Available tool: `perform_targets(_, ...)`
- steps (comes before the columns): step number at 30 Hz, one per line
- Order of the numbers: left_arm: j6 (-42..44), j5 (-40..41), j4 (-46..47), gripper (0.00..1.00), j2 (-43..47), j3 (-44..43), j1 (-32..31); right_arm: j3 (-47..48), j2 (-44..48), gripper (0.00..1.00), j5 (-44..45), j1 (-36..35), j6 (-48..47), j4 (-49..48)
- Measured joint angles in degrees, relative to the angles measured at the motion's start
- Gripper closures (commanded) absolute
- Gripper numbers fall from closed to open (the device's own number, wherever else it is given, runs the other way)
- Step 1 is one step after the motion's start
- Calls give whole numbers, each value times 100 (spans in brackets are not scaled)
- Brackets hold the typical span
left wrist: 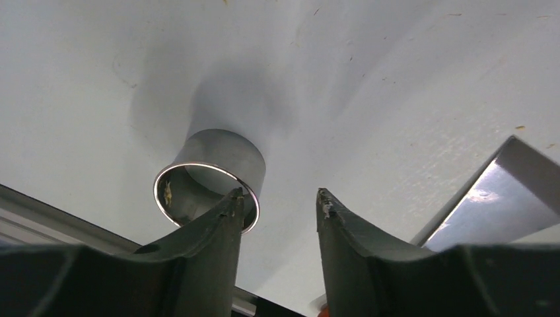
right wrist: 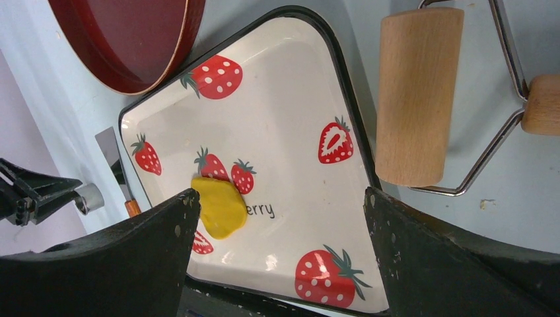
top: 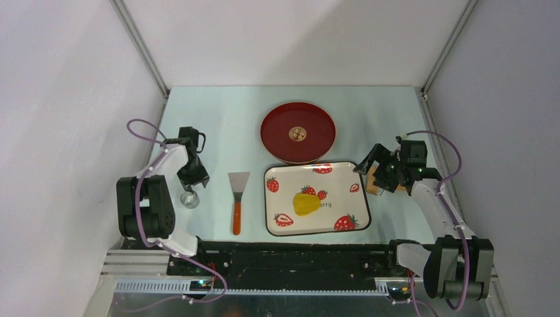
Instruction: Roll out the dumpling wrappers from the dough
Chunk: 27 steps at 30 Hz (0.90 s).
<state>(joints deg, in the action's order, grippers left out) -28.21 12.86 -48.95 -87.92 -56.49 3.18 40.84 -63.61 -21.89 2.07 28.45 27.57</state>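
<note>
Dough (top: 306,204): flattened yellow patch near middle of strawberry tray (top: 319,230), beside printed berries; neither arm touches it.
Left gripper (left wrist: 277,196): low over table (top: 218,119) at left, above metal ring (left wrist: 212,173); jaws partly apart with bare table between, one fingertip (left wrist: 228,206) at ring's near rim, contact unclear.
Right gripper (right wrist: 279,195): above tray's right side, jaws spread wide, holding nothing.
Wooden roller (right wrist: 416,92): on table just right of tray.
Spatula (top: 237,198): between ring and tray.
Red plate (top: 277,135): behind tray.

arms (top: 165,162): white links, black joints; cables (top: 142,125): purple; tool fingers (left wrist: 205,257): black, curved
</note>
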Motion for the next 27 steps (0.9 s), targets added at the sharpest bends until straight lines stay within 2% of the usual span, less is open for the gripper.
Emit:
perform_targets(1,17,-2,4,60,-68,0,0,0,-20,2,-17,13,-4,0)
perform_targets(4,83,-57,20,68,-245,0,2,0,-61,1,-70,48,-24,0)
perform_targets(6,120,-105,31,81,-321,0,0,0,-70,1,-103,68,-55,0)
perform_targets(7,140,-109,37,82,-352,0,0,0,-70,1,-114,74,-74,0)
perform_targets(10,192,-129,46,98,-420,0,2,0,-74,1,-155,122,-142,2)
perform_targets(17,282,-144,94,100,-369,66,0,0,-66,1,-271,407,-262,33)
perform_targets(22,280,-133,-31,100,236,219,-118,0,20,1,-337,527,-350,153)
perform_targets(25,254,-101,-127,100,667,186,-525,0,59,1,-380,533,-376,205)
perform_targets(27,162,-114,-243,100,850,66,-1032,0,72,1,-415,535,-398,240)
